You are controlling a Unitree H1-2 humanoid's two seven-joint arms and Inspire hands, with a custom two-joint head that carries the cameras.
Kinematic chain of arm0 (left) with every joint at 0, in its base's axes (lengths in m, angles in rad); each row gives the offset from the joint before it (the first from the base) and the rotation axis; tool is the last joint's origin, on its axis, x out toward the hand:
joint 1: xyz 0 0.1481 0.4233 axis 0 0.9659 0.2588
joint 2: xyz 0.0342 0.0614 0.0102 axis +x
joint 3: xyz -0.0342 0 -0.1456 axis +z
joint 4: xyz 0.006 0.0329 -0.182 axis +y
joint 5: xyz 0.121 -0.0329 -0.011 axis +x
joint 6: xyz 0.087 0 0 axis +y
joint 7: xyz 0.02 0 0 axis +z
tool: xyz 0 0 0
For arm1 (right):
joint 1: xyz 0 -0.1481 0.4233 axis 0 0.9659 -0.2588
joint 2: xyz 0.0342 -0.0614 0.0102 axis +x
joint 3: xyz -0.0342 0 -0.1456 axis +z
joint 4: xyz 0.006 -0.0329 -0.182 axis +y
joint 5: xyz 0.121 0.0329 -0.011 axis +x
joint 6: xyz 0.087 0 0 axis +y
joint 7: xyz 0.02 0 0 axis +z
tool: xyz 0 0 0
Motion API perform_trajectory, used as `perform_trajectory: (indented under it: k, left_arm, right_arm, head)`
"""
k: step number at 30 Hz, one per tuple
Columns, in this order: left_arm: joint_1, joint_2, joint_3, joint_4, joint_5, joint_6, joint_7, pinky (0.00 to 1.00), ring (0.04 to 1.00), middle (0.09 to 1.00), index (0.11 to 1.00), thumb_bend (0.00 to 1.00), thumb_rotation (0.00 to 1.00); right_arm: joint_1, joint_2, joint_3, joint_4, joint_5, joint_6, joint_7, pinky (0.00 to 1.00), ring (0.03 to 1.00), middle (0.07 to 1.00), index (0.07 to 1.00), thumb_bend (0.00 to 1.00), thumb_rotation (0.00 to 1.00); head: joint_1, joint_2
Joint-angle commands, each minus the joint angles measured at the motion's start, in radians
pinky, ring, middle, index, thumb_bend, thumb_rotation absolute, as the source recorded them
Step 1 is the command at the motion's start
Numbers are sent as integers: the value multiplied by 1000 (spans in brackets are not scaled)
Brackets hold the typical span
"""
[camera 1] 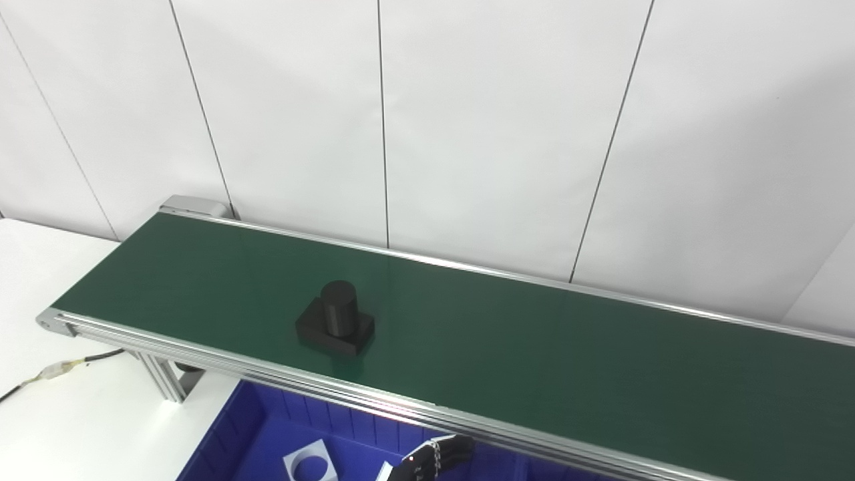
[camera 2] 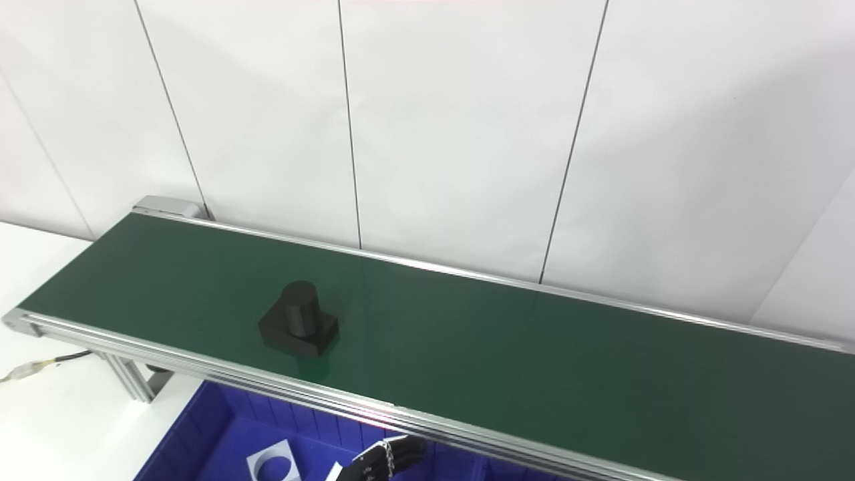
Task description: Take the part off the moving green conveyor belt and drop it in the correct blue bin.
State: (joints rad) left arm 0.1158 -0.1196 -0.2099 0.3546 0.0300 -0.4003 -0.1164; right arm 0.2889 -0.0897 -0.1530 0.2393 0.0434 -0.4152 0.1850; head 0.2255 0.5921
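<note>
Part [camera 1: 335, 319], black, a short upright cylinder on a square base, stands on the green conveyor belt [camera 1: 534, 347] toward its left end, nearer the front rail than the wall. One hand [camera 1: 431, 459] shows only at the bottom edge, below the belt's front rail and over the blue bin [camera 1: 227, 441]; which arm it belongs to and whether its fingers are spread cannot be told. From that hand the part lies at about eleven o'clock, up and across the rail.

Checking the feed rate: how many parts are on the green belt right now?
1: the black part stands on the conveyor belt, left of its middle, toward the near rail. The belt's right end is out of frame.
</note>
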Motion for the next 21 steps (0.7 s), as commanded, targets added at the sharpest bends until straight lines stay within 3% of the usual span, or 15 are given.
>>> perform_trajectory:
  k: [1, 9, 21]
  left_arm:
    - [3, -16, -10, -49, -9, 7, -6, 836, 775, 773, 729, 657, 8]
    - [-6, 2, 1, -68, -25, 21, -23, 829, 769, 772, 727, 641, 6]
    - [-18, 10, -4, -105, -33, 40, -51, 804, 756, 761, 727, 643, 6]
  right_arm:
    - [2, -1, 0, -43, -2, -55, -7, 711, 788, 825, 819, 581, 119]
    - [-19, -16, 12, -79, -16, -55, -26, 621, 693, 778, 813, 622, 139]
    - [-141, -83, 94, -162, -21, -54, 28, 645, 713, 778, 809, 672, 132]
  head:
    - [-19, 10]
    - [-92, 27]
    - [-120, 61]
